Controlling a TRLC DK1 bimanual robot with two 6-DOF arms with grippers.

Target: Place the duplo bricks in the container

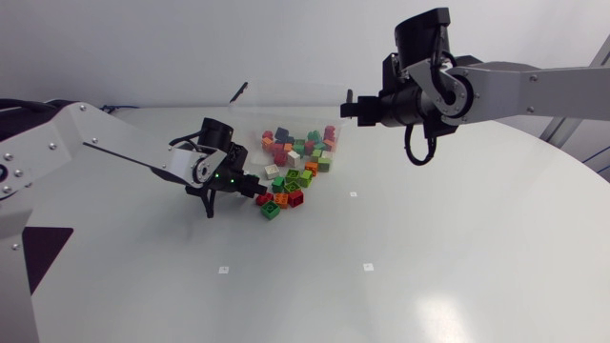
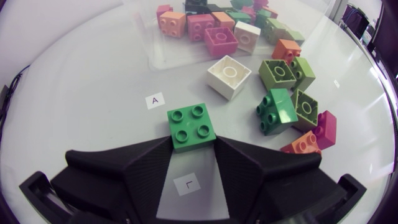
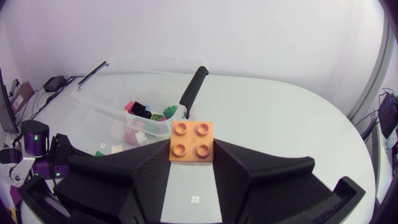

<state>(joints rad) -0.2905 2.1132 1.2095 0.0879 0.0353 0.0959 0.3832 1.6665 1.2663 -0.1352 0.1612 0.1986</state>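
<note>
My left gripper is down on the table, shut on a green duplo brick that sits studs up between its fingertips. Ahead of it lies a loose pile of white, green, pink and orange bricks. Beyond the pile stands the clear container holding several bricks. My right gripper hangs in the air, shut on an orange brick. In the head view this gripper is just above the container's far right side.
A small "A" sticker lies on the table between the green brick and the container. The container's black handles stick up at its two ends. Small white marks dot the table's near half.
</note>
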